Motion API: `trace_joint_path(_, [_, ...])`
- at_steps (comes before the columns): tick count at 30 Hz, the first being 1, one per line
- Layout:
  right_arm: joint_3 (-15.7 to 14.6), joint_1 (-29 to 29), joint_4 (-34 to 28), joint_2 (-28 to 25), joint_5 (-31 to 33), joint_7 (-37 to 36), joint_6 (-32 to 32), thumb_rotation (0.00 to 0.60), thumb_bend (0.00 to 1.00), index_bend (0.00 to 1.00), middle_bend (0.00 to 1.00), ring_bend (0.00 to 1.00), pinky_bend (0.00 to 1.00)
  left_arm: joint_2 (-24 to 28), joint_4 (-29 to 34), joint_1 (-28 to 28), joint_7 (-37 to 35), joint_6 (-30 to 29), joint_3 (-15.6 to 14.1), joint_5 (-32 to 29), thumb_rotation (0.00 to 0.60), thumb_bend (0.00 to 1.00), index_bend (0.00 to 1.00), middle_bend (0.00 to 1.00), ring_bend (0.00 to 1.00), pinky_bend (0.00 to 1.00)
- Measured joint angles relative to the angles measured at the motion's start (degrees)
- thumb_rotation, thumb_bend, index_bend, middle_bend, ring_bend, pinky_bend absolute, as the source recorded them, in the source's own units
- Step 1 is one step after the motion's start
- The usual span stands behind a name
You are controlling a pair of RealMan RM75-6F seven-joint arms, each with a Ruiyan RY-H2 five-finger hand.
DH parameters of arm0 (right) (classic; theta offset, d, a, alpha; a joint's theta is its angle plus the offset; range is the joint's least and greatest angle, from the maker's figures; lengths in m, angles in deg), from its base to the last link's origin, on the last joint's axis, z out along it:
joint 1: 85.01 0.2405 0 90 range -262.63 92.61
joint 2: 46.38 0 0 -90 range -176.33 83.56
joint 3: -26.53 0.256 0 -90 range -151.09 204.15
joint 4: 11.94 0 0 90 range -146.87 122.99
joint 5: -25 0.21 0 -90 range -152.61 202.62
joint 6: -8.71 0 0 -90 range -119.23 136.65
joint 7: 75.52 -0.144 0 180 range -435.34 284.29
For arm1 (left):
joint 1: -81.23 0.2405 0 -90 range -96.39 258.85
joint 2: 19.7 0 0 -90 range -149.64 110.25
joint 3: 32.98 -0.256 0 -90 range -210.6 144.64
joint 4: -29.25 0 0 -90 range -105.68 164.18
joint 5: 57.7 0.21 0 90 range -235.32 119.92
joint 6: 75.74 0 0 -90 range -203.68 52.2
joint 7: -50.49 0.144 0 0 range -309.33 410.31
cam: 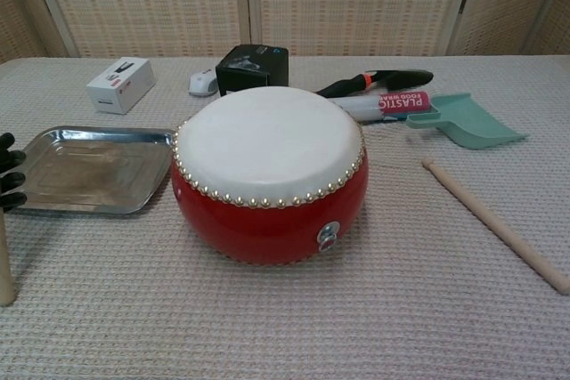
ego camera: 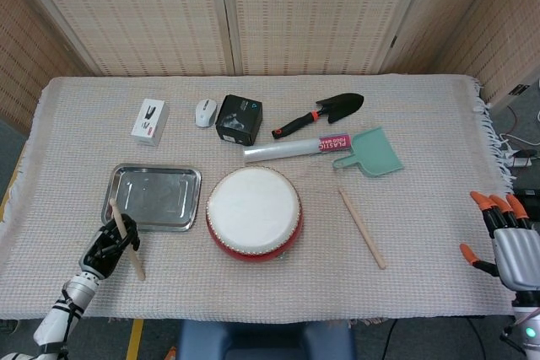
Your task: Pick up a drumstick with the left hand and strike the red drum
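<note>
The red drum [ego camera: 253,212] with a white skin stands at the middle front of the table; in the chest view the drum [cam: 267,175] fills the centre. My left hand [ego camera: 108,245], black, grips a wooden drumstick [ego camera: 128,239] at the front left, left of the drum and just below the metal tray. In the chest view only its fingertips [cam: 9,171] and the stick's end [cam: 5,264] show at the left edge. A second drumstick [ego camera: 362,228] lies right of the drum. My right hand [ego camera: 506,240], orange-tipped, is off the table's right edge with fingers apart, holding nothing.
A metal tray [ego camera: 153,196] lies left of the drum. Behind it are a white box [ego camera: 150,121], a mouse [ego camera: 205,112], a black box [ego camera: 239,119], a trowel [ego camera: 319,113], a plastic wrap roll [ego camera: 295,148] and a teal scoop [ego camera: 369,153].
</note>
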Motion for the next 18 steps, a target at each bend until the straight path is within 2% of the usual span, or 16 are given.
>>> trace_joint_path(5, [0.5, 0.0, -0.7, -0.6, -0.3, 0.8, 1.0, 0.600, 0.25, 0.09, 0.13, 0.00, 0.03, -0.1, 0.9, 0.1, 3.4, -1.3, -0.7, 0.9, 0.600, 0.32, 0.60, 0.68, 0.64, 0.68])
trace_joint_path(18, [1.0, 0.0, -3.0, -2.1, -0.8, 2.7, 1.9, 0.600, 0.25, 0.09, 0.13, 0.00, 0.03, -0.6, 0.9, 0.7, 9.1, -4.2, -3.5, 3.2, 0.600, 0.32, 0.67, 0.73, 0.68, 0.68])
